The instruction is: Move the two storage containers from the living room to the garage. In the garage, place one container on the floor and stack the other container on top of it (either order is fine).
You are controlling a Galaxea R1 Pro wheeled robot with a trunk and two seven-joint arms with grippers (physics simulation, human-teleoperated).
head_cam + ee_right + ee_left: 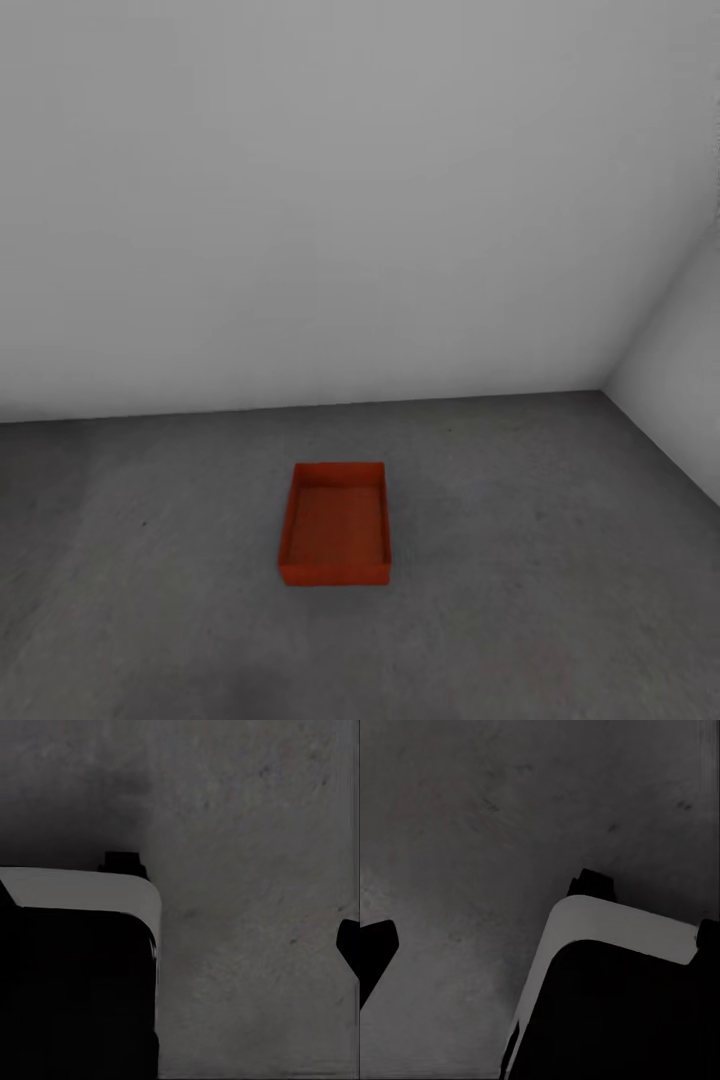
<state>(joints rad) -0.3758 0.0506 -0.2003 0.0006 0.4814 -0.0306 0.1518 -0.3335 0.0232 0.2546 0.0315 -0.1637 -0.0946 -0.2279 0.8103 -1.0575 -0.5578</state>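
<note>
One orange-red storage container (335,522) sits upright and empty on the dark grey concrete floor (540,560) of the garage, a little ahead of me and near the middle of the head view. Nothing is stacked on it or in it. My left gripper (540,941) hangs over bare floor, its dark fingertips (375,952) spread to the picture's edges with nothing between them. The right gripper (176,922) is likewise spread wide over bare concrete, one fingertip (349,945) showing at the edge.
A plain pale grey wall (330,200) stands behind the container, meeting a second wall (680,380) in a corner at the right. My own dark base with a pale rim (615,922) shows under both wrists.
</note>
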